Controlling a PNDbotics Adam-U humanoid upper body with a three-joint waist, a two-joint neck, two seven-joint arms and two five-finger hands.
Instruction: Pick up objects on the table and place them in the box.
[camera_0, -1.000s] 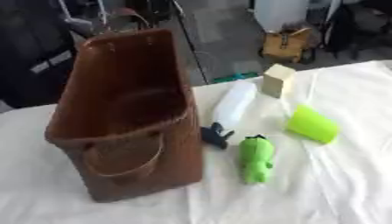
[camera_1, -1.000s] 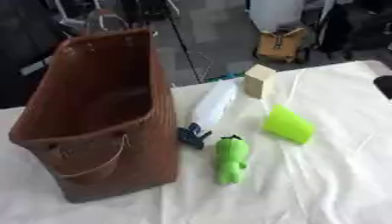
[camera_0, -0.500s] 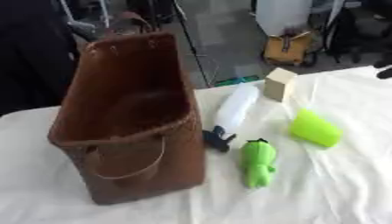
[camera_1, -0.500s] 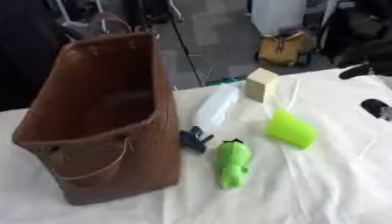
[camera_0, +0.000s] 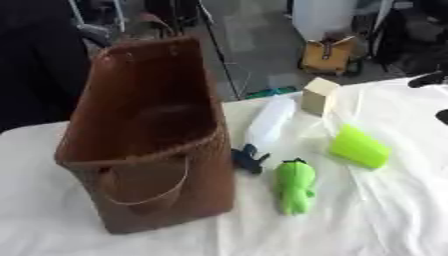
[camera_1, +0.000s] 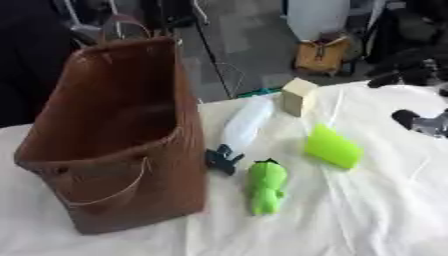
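Change: the right hand (camera_1: 418, 120) now enters at the right edge, barely in view a second ago.
Fingers: cannot tell their state.
Objects: green cup (camera_1: 332, 147), green toy (camera_1: 265, 186), bottle (camera_1: 244, 125), block (camera_1: 297, 96) lie mid-frame, untouched.
Basket (camera_0: 140, 140): left, apparently empty.
Meaning: first pick is starting.

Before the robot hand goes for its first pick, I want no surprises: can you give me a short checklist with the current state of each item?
1. Brown woven basket upright with its mouth open: ok.
2. Basket interior free to take items: ok, nothing shows inside.
3. Things lying apart enough for single picks: partly ok. The green toy, the green cup on its side and the beige block lie separate; the white bottle lies close beside the basket.
4. Right robot hand in view near the cup: ok, at the right edge.
5. Right robot hand ready to grasp: cannot tell.
6. Left robot hand in view: not ok, not in view.
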